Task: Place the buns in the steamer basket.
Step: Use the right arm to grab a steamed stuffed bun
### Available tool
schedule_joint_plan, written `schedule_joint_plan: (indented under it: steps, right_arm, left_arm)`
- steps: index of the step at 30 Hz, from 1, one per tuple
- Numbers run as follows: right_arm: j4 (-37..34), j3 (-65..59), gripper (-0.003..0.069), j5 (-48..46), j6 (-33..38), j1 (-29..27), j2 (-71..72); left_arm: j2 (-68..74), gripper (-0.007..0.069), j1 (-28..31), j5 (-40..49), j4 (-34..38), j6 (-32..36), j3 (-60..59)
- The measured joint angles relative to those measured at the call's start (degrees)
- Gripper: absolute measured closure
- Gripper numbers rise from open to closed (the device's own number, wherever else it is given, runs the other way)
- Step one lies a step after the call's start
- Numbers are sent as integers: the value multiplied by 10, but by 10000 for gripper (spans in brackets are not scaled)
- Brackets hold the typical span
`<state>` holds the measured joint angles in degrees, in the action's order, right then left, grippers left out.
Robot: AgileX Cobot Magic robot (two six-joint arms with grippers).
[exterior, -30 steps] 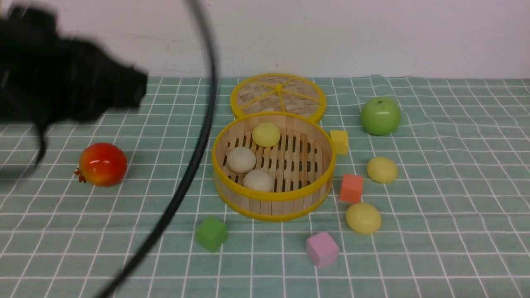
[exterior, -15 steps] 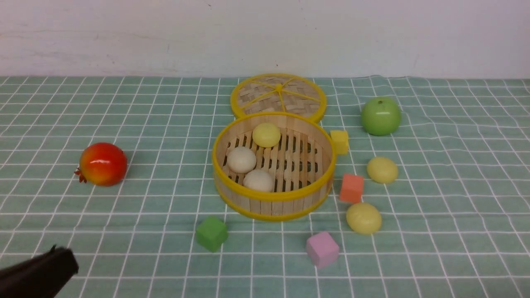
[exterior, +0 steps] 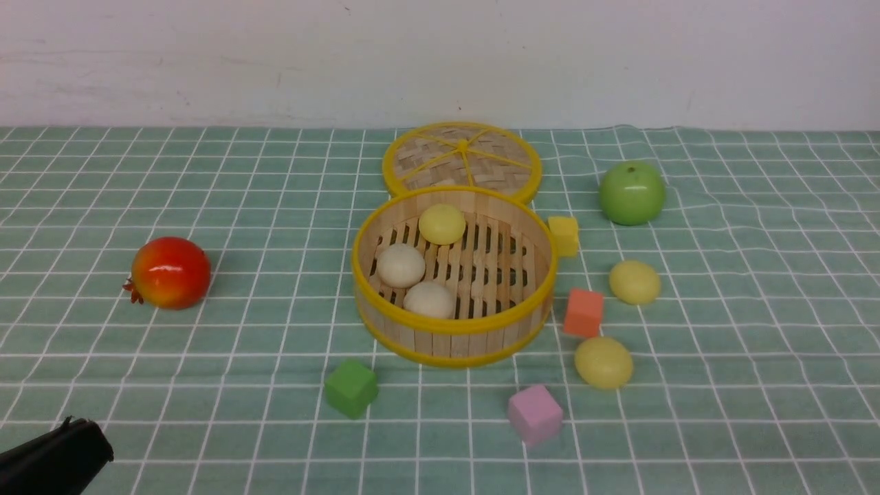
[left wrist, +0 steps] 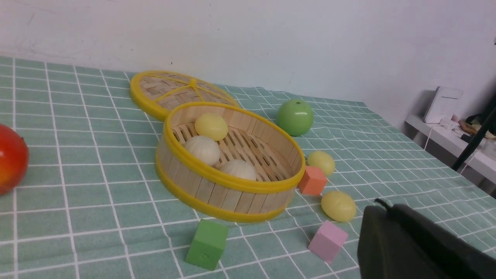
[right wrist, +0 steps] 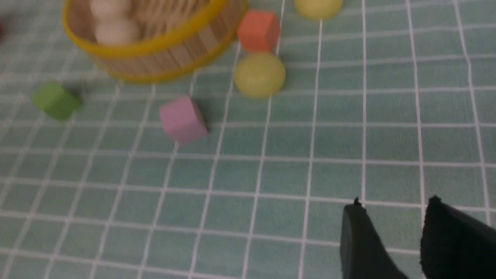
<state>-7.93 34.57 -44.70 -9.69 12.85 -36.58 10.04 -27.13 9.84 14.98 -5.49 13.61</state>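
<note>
Smooth domed buns [exterior: 401, 265] lie in the slatted steamer basket [exterior: 454, 328]; right pincer [right wrist: 395, 201] spread, left pincer [exterior: 65, 450] shut.

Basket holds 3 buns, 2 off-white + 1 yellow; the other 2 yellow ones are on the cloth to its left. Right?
Not left. The far loose bun and the near loose bun lie on the cloth right of the steamer basket, flanking the orange cube; the front view shows it. The rest holds.

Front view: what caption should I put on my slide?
Three buns sit in the basket; two yellow buns wait outside.
</note>
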Motion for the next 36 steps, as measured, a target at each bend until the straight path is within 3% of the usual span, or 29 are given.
schedule_joint_plan:
  steps: [5,14,22,36]
  right_arm:
    - [6,127,419,-43,55,4,-219]
    - [-43,273,419,-57,119,18,-478]
    - [-36,347,419,-31,120,76,-609]
    - [-20,400,415,52,113,78,-703]
  left_arm:
    - [0,638,0,0,1,0,0]
    - [0,638,0,1,2,0,0]
    - [0,638,0,1,2,0,0]
    - [0,638,0,1,2,0,0]
